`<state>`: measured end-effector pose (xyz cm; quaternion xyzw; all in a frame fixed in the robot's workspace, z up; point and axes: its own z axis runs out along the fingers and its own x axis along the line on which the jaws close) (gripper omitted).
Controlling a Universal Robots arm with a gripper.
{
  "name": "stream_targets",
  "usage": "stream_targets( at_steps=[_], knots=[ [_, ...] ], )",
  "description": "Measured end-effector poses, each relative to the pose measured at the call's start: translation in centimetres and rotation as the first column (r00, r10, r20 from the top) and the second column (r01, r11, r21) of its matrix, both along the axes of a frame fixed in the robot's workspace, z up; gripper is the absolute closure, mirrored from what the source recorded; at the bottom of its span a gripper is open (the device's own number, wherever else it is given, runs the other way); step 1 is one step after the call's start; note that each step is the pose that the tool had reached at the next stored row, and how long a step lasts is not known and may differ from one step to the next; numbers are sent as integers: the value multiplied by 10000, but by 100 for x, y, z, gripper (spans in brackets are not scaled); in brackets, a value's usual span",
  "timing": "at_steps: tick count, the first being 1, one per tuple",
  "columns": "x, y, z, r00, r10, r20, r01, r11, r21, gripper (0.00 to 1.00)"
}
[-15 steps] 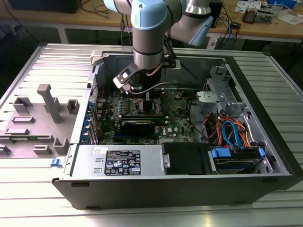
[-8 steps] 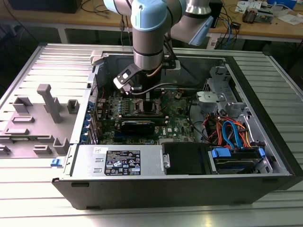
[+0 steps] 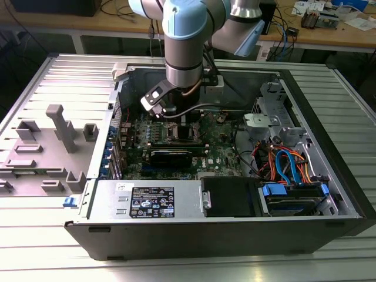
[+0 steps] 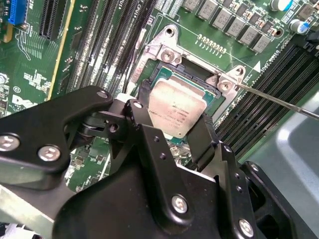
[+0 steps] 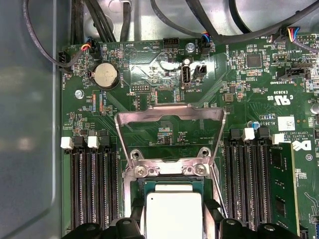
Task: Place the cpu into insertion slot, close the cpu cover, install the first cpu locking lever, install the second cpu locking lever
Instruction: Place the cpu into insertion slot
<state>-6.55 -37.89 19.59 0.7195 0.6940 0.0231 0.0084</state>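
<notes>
My gripper (image 4: 174,119) reaches down into the open computer case (image 3: 329,147) over the green board. Its black fingers (image 4: 204,137) are shut on the cpu (image 4: 177,107), a flat silver square. In both wrist views the cpu (image 5: 172,214) sits level at the insertion slot (image 5: 169,172), inside its silvery rim (image 4: 164,52); whether it rests fully in I cannot tell. The cpu cover (image 5: 169,112) is swung back and lies open on the board beyond the slot. A thin wire locking lever (image 4: 279,99) stands free beside the slot.
Long black memory slots (image 5: 92,189) flank the socket on both sides. A coin battery (image 5: 105,75) and cables (image 5: 99,20) lie past the cover. The power supply (image 3: 153,202) and a drive with blue cables (image 3: 291,170) line the case front. Grey fixtures (image 3: 59,126) stand outside.
</notes>
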Motion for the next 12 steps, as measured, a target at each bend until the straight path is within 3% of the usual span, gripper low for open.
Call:
stream_targets(
  at_steps=[1,2,6,8,12],
  knots=[
    [0,1,-2,10000,0,4,0,10000,7,45],
    [0,1,-2,10000,-1,3,1,10000,3,38],
    [0,0,15,10000,0,-2,0,10000,-3,38],
    [-1,-2,18,10000,-1,-7,1,10000,-11,45],
    [0,0,18,10000,1,-3,-1,10000,-11,45]
  ],
)
